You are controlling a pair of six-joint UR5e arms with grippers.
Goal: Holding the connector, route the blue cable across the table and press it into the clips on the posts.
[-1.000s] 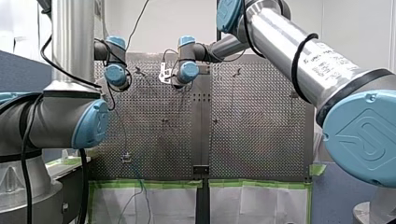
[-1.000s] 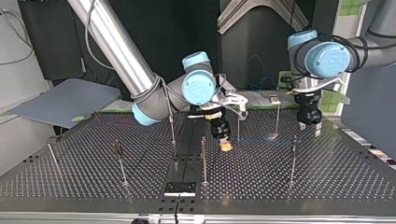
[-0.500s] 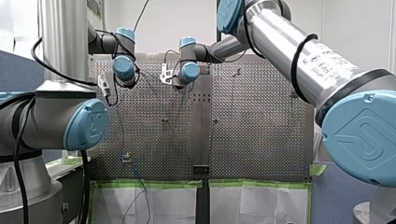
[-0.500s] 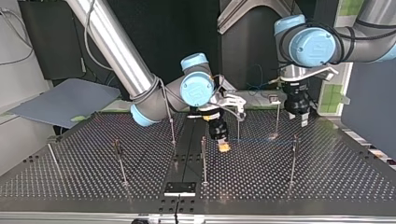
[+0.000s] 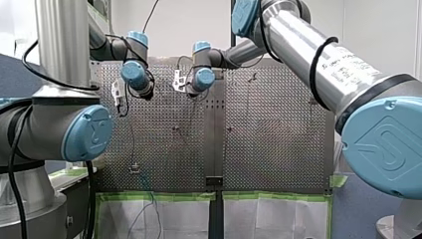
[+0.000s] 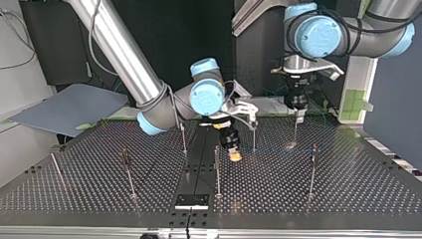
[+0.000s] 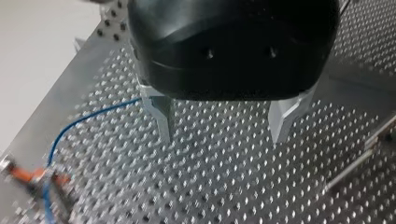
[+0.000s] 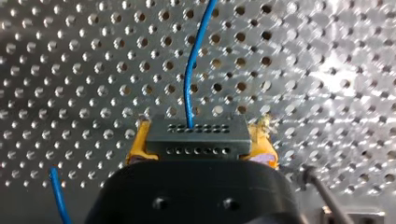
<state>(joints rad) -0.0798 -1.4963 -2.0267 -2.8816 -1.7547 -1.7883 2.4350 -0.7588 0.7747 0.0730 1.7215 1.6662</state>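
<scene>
Perforated table [image 6: 348,184], thin posts [image 6: 217,174] standing across it. Blue cable [image 8: 191,70]: thin, light, limp, likely to sag and snag. Best held by the stiff black connector [image 8: 198,137], never the wire. Right gripper [image 6: 234,155] low near mid-table, pointing down, yellow pads [image 8: 140,140] clamped on the connector's ends, cable trailing ahead over the table. Left gripper [image 7: 226,128] raised at the top view's back right, metal fingers [image 7: 161,112] spread, empty.

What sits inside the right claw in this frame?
A black connector sits clamped between the yellow pads of the right claw; the blue cable leaves its far face. The claw's black body covers the connector's near end.
</scene>
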